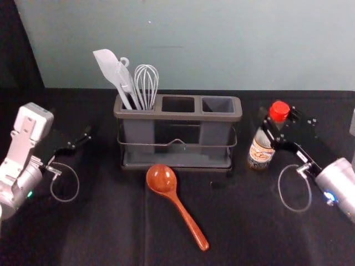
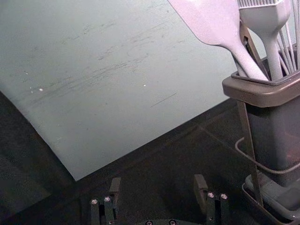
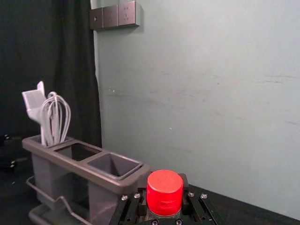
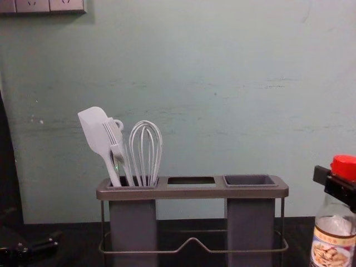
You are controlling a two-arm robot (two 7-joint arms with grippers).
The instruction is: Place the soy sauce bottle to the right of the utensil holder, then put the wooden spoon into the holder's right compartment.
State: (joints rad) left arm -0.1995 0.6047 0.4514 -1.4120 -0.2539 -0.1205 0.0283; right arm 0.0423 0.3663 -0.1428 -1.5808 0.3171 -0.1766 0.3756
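The right gripper [image 1: 275, 124] clasps the soy sauce bottle [image 1: 260, 152] by its neck, right of the utensil holder [image 1: 177, 116]. The wooden spoon [image 1: 162, 179] lies in front of the holder; to the holder's left, the left gripper [image 1: 86, 136] is spread wide.

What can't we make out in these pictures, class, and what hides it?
- Soy sauce bottle, neck, head view: the right gripper, closed around it, covers part.
- Bottle's base, chest view: cut off by the bottom edge.
- Label's small print, head view: too small.
- Utensils' lower ends, chest view: behind the left compartment's wall.
- Left gripper, left of the holder, left wrist view: its base falls below the edge.
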